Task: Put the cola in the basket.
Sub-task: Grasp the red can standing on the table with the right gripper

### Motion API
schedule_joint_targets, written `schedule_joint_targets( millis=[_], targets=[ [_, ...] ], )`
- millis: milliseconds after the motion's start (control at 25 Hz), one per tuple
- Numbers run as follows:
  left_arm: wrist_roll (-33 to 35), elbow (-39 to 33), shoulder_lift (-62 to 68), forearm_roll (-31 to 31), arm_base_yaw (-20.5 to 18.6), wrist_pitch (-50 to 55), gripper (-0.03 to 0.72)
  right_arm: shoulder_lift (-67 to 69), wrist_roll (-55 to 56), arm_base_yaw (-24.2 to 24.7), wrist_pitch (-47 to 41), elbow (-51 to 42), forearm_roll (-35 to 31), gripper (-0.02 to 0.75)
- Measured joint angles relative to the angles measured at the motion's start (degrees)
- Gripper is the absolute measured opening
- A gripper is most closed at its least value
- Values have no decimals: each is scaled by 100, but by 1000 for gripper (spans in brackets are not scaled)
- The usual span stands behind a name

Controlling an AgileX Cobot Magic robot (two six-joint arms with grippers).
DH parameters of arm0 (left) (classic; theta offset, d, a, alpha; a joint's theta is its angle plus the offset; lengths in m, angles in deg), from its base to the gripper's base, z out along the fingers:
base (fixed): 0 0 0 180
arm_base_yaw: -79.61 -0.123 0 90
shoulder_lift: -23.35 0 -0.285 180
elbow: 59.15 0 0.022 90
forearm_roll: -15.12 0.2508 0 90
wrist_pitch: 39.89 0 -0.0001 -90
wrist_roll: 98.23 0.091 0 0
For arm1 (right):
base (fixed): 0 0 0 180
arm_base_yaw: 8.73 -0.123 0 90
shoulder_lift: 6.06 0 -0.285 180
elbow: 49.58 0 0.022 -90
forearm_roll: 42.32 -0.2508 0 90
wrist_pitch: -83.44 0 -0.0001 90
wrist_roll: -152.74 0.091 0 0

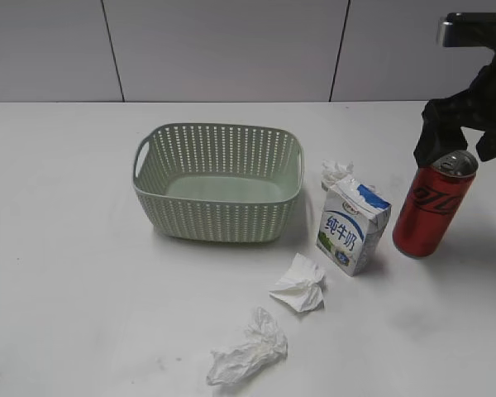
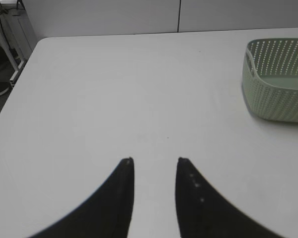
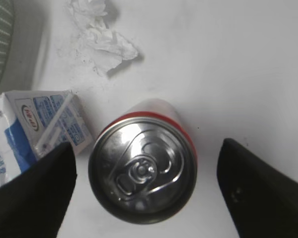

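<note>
The cola [image 1: 430,207], a tall slim red can with a silver top, stands upright on the white table at the right. In the right wrist view its silver lid [image 3: 142,171] lies between the jaws. My right gripper [image 3: 146,186] is open just above the can's top, its fingers apart from the can; in the exterior view it hangs over the can [image 1: 456,142]. The pale green basket [image 1: 218,183] stands empty left of centre and shows in the left wrist view [image 2: 278,82]. My left gripper [image 2: 155,161] is open and empty over bare table, far left of the basket.
A white-and-blue milk carton [image 1: 353,226] stands just left of the cola, between it and the basket; it shows in the right wrist view [image 3: 37,124]. Crumpled tissues lie behind the carton [image 1: 336,172] and in front [image 1: 300,284], [image 1: 246,349].
</note>
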Motion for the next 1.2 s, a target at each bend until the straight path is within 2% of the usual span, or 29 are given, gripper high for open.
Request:
schedule_joint_targets(
  millis=[800,920,1040,1200],
  targets=[
    [0,0,0,0,0,0,228,719,28,0,103,0,31,638],
    [0,0,0,0,0,0,228,736,28,0,108,0,-16,603],
    [0,0,0,0,0,0,228,736,28,-2,108,0,-42,529],
    [0,0,0,0,0,0,228,736,28,-7,92,16,-62,522]
  ],
)
